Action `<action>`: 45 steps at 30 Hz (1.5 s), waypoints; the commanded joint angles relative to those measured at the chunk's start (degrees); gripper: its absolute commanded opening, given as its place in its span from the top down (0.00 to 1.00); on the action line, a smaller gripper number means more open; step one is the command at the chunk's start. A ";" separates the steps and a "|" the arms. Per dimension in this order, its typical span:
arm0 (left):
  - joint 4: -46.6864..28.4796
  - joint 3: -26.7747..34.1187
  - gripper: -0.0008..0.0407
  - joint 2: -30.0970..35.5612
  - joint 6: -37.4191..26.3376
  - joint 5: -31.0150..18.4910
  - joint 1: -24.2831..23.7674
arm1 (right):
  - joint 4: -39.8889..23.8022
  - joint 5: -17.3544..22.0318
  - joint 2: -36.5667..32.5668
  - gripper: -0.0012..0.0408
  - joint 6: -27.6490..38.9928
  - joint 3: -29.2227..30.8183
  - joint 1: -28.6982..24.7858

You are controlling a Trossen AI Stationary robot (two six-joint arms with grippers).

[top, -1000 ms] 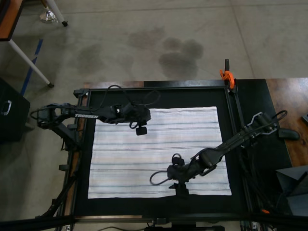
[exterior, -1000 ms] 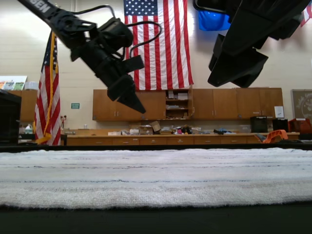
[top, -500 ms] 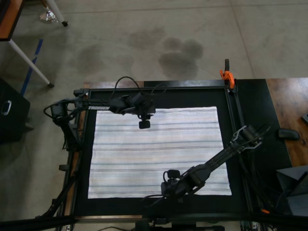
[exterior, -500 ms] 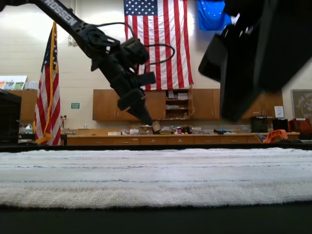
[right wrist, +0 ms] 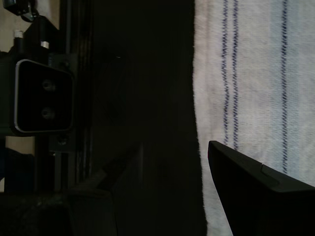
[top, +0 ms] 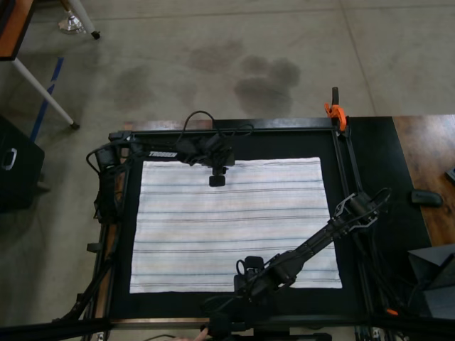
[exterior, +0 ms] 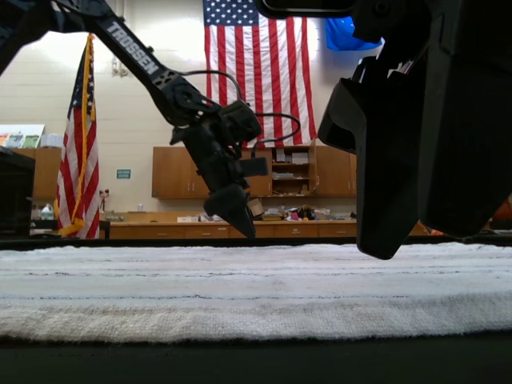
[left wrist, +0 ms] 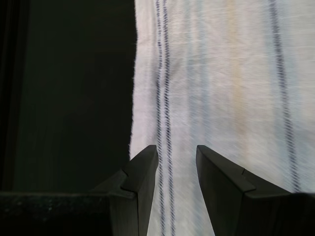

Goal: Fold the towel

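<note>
Towel [top: 234, 224] flat, unfolded on black mat [top: 370, 213]; soft woven white cloth, thin grey-blue stripes. Left gripper [left wrist: 176, 155] parted, empty, poised over far hem. Right gripper [right wrist: 170, 152] spread wide, empty, straddling near hem. I judge pre-grasp step; next I need to descend and pinch both edges.
</note>
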 commanded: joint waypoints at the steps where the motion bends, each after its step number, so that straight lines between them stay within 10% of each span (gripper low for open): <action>1: -0.96 1.84 0.72 1.57 0.26 0.02 0.44 | 0.11 0.04 -0.92 0.55 0.70 -0.48 -0.02; 26: -6.60 8.66 0.72 7.91 1.25 3.37 3.76 | 0.04 0.02 -1.05 0.55 1.07 -0.63 0.28; 34: -6.14 8.66 1.00 8.13 -0.42 6.45 3.78 | 0.98 0.04 -1.05 0.55 1.84 -0.63 0.26; 45: -7.82 8.66 0.98 5.88 1.03 6.73 4.52 | 4.44 0.90 1.36 0.55 1.18 -1.38 -1.01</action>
